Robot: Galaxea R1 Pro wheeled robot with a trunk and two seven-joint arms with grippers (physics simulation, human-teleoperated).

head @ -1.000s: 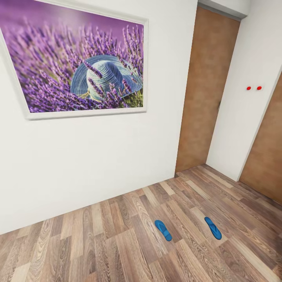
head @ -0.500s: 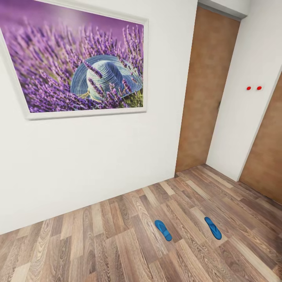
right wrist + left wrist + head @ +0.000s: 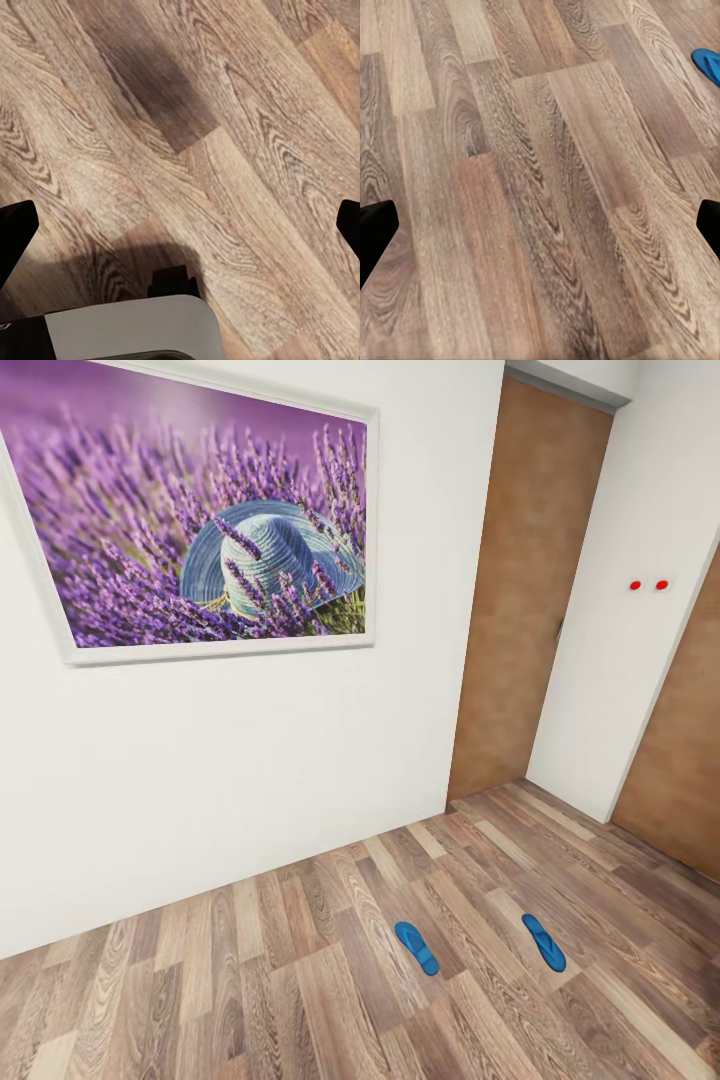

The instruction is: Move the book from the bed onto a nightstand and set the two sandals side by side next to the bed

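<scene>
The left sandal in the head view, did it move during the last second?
No. The left sandal lies on the same floor planks as before, equally far from the right sandal and the door.

Two bright blue sandals (image 3: 416, 947) (image 3: 544, 942) lying on brown wood-grain plank floor (image 3: 300, 980), white walls (image 3: 250, 780), purple lavender picture (image 3: 195, 510) showing a pale blue woven hat, brown doors (image 3: 525, 590), two red dots (image 3: 648, 585) glowing.

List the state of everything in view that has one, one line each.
Left sandal: flat on the floor, apart from the other.
Right sandal: flat on the floor.
Door: shut.
Left gripper: open, empty.
Right gripper: open, empty.
</scene>
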